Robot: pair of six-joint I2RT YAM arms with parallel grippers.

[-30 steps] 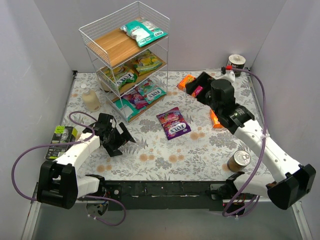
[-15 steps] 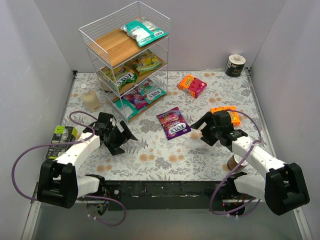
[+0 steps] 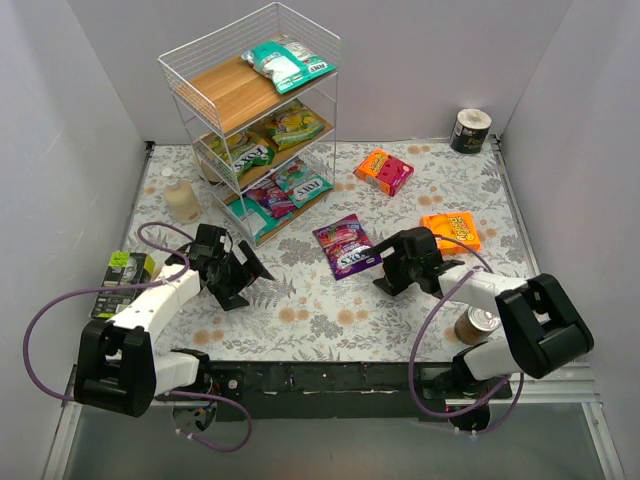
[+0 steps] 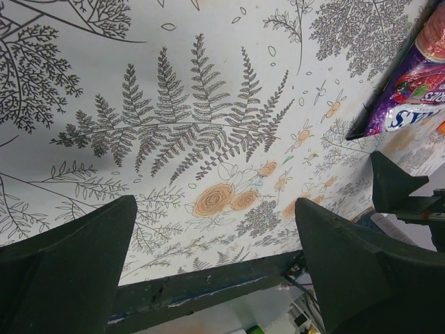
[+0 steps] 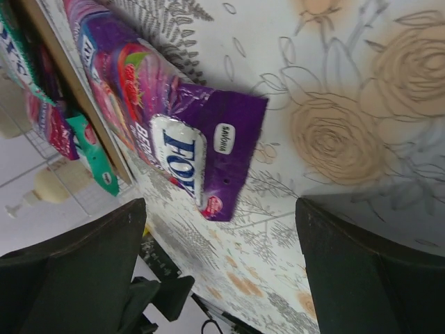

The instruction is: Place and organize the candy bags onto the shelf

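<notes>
While several candy bags already lie on the white wire shelf [image 3: 225,88], one purple FOX'S bag [image 3: 346,245] lies flat on the floral tablecloth [image 3: 320,315], just in front of the shelf's bottom tier. We see the right gripper [image 3: 376,270] low over the cloth, just beside that bag's near right corner, its jaws spread wide with nothing between them.

In the right wrist view the purple FOX'S bag [image 5: 167,132] lies ahead of the right gripper [image 5: 219,209]. Its nearest corner reaches about level with the fingertips [image 5: 132,216] and sits in the gap, apart from both. Past the bag we make out the edge of the shelf [image 5: 69,90] and a cream bottle [image 5: 55,186].

The left gripper [image 3: 250,282] hangs low over the cloth to the left, well apart from the purple bag, with its jaws also wide open and empty. Between the fingers of the left gripper [image 4: 215,209], its wrist view shows only printed ferns and flowers. The purple FOX'S bag [image 4: 417,90] lies at the far right edge of that view.

On the shelf, a teal-white bag [image 3: 285,62] lies on the top tier, yellow-green bags [image 3: 295,122] on the middle tier, and teal and magenta bags [image 3: 285,190] on the bottom tier.

Elsewhere on the cloth we see an orange-pink box [image 3: 385,170], an orange packet [image 3: 452,230] and a metal can [image 3: 476,325].
</notes>
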